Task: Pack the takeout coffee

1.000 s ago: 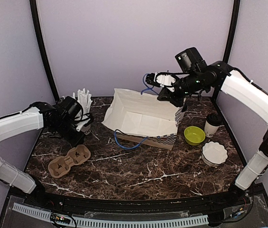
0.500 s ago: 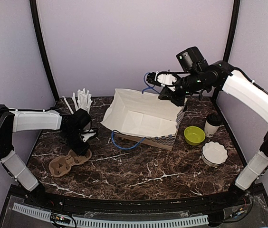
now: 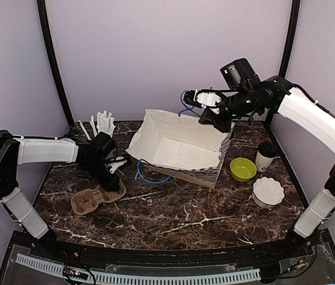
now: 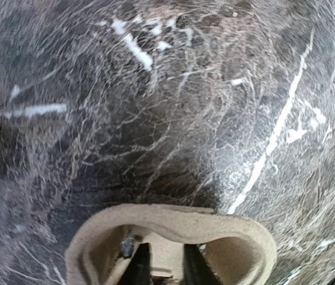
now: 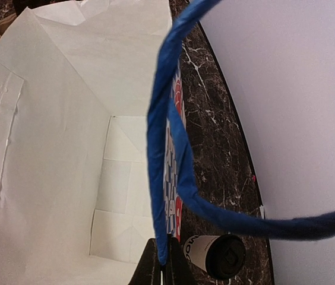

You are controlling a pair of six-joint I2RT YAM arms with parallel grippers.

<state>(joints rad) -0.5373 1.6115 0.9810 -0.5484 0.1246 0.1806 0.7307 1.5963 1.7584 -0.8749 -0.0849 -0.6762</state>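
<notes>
lidded cup: likely light, crushable paper; grasp mid-wall. right gripper pinches bag handle; left gripper narrow astride carrier, hold unclear.

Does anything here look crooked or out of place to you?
Nothing is spilled. The paper bag sags lopsided: the right gripper pinches one blue handle up, while the bag's left rim flops outward. The cardboard cup carrier lies skewed under the left gripper.
</notes>
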